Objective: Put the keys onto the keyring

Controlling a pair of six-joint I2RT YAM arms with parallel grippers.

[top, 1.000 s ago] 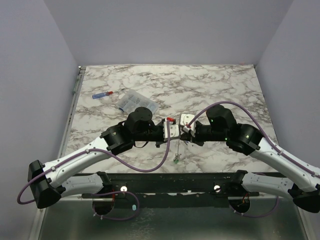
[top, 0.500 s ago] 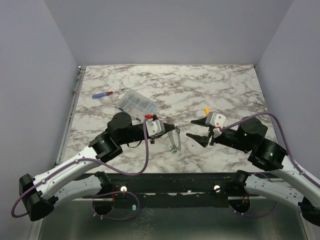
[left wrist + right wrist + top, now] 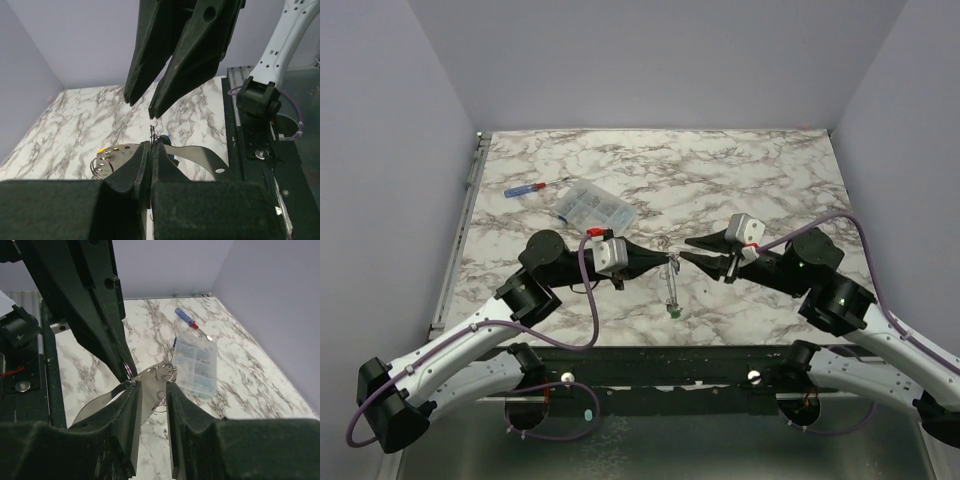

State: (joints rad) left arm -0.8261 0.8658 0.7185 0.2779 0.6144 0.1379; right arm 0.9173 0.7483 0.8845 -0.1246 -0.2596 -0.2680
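1. Marbled tabletop [image 3: 770,180] lies under both arms, and the work is in the air above its near part. Anything you drop falls on the marble and may bounce toward the near edge.
2. Your left tool [image 3: 667,261] is fully closed on the top of the keyring [image 3: 671,285]. The ring hangs down from it, clear of the tabletop, with a green key [image 3: 673,312] at its lowest point. The wire is thin and pinched only at the fingertips, so a push from the side can turn it or pull it out.
3. Your right tool [image 3: 688,257] stands tip to tip with the left one, its fingers a little apart and holding nothing. If it closes too near the left fingertips, the two tools can collide or bend the loop.
4. In the left wrist view an orange thing lies on the table behind the ring, and a blue tag [image 3: 165,141] sits among the ring wires. That view is crowded, so I cannot tell if the blue tag is really threaded. A key resting only on the coil may slide off when the ring swings.
5. A flat grey strip [image 3: 100,402] hangs with the ring. Catching it instead of the wire would spoil your grip.
6. The clear box [image 3: 594,203] and the screwdriver [image 3: 532,187] lie well apart at the far left and are no danger.
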